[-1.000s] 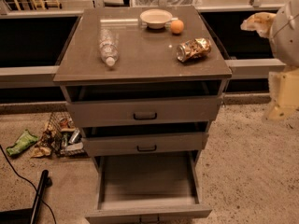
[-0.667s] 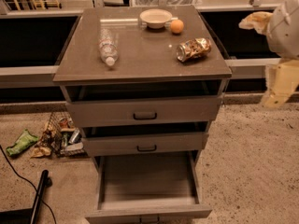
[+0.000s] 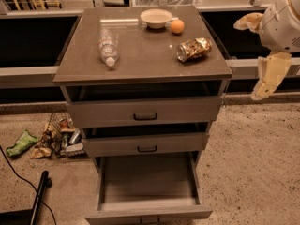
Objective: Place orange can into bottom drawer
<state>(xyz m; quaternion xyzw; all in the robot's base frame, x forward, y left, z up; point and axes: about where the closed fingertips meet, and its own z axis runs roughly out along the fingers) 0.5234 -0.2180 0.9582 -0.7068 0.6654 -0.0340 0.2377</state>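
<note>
The desk (image 3: pixel 140 55) has its bottom drawer (image 3: pixel 147 182) pulled well out (the two above barely). The end effector (image 3: pixel 246 61) hangs beyond the desk's right edge, fingers spread apart, gripping nothing. The orange can (image 3: pixel 194 49) lies on its side on the desk, near that edge.

We see the cabinet top (image 3: pixel 145 60), a flat grey-brown slab in the upper middle of the frame, with four things on it. A clear plastic bottle (image 3: pixel 108 48) lies on its side at left, cap pointing down the frame. A white bowl (image 3: pixel 156 18) sits near the far edge, an orange fruit (image 3: pixel 177 26) just beside it at right. The orange can (image 3: pixel 193 49) lies on its side near the right edge. The gripper (image 3: pixel 251 60) hangs beyond that edge at the frame's right, fingers spread, touching nothing.
</note>
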